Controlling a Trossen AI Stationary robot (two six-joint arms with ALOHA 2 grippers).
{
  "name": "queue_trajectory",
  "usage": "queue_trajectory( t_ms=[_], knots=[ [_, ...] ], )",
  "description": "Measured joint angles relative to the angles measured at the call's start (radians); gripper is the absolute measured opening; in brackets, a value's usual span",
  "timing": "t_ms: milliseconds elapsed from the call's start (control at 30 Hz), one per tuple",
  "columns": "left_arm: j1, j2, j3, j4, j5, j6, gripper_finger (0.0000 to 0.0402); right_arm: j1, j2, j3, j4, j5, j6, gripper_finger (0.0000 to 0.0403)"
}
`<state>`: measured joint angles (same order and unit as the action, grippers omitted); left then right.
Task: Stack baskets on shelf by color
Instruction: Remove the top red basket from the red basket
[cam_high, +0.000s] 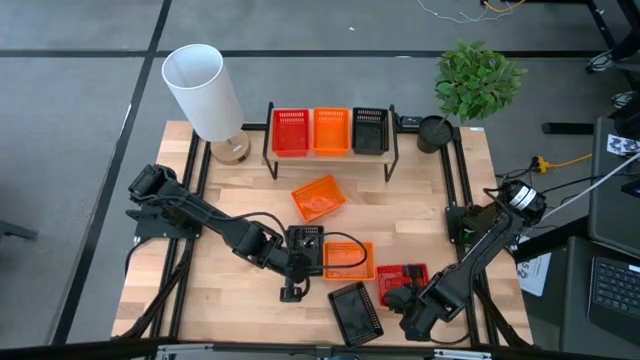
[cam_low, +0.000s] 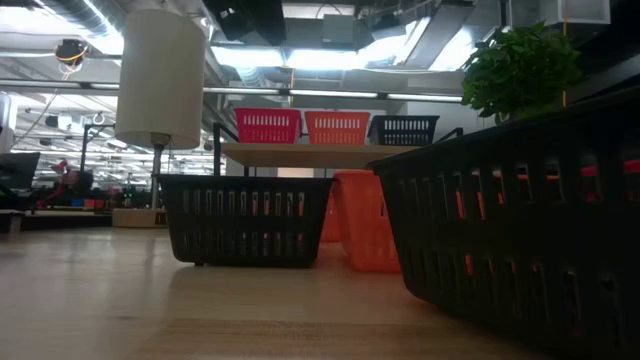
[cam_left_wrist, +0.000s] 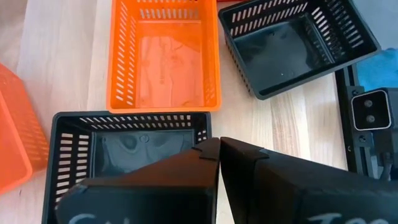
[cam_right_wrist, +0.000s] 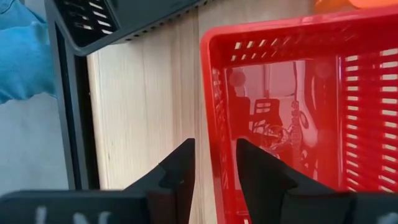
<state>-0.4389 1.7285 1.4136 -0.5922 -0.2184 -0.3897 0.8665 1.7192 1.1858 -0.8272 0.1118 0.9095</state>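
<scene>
The shelf (cam_low: 300, 155) at the table's far side carries a red basket (cam_high: 290, 131), an orange one (cam_high: 331, 130) and a black one (cam_high: 369, 130), side by side. On the table lie a tilted orange basket (cam_high: 318, 197), a black basket (cam_left_wrist: 124, 146), an orange basket (cam_left_wrist: 165, 56), a red basket (cam_right_wrist: 298, 106) and a second black basket (cam_left_wrist: 298, 43). My left gripper (cam_left_wrist: 219, 149) is shut and hangs above the first black basket's near corner. My right gripper (cam_right_wrist: 214, 168) is open, one finger inside and one outside the red basket's near wall (cam_right_wrist: 211, 93).
A white-shaded lamp (cam_high: 205, 95) stands at the far left corner and a potted plant (cam_high: 478, 80) at the far right. Black metal rails (cam_high: 455, 190) run along both table sides. A small camera unit (cam_left_wrist: 370, 112) sits past the near black basket. Bare wood lies left of centre (cam_high: 230, 185).
</scene>
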Motion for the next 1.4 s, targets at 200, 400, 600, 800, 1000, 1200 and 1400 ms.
queue_trajectory(
  t_ms=[200, 400, 600, 800, 1000, 1200, 1400],
  knots=[
    [-0.001, 0.000, 0.000, 0.001, 0.000, 0.000, 0.0004, 0.000, 0.000, 0.000, -0.004, 0.000, 0.000, 0.0116],
    [-0.002, 0.000, 0.000, 0.001, 0.000, -0.001, 0.0004, 0.000, 0.001, 0.000, -0.004, 0.000, 0.003, 0.0100],
    [-0.003, 0.000, 0.000, 0.001, -0.001, -0.001, 0.0010, 0.000, 0.001, 0.000, -0.004, 0.000, 0.004, 0.0052],
    [-0.003, 0.000, 0.000, 0.001, -0.001, -0.001, 0.0002, 0.000, 0.001, 0.000, 0.000, 0.000, 0.003, 0.0007],
    [-0.003, 0.000, 0.000, 0.001, -0.001, 0.000, 0.0007, 0.000, 0.001, 0.012, -0.024, 0.000, -0.024, 0.0002],
    [-0.003, 0.000, 0.000, 0.001, -0.001, 0.000, 0.0011, 0.002, 0.001, 0.094, -0.112, 0.042, -0.032, 0.0000],
    [-0.003, 0.000, 0.000, 0.001, -0.001, 0.000, 0.0011, 0.005, 0.001, 0.124, -0.116, 0.057, -0.050, 0.0000]
  ],
)
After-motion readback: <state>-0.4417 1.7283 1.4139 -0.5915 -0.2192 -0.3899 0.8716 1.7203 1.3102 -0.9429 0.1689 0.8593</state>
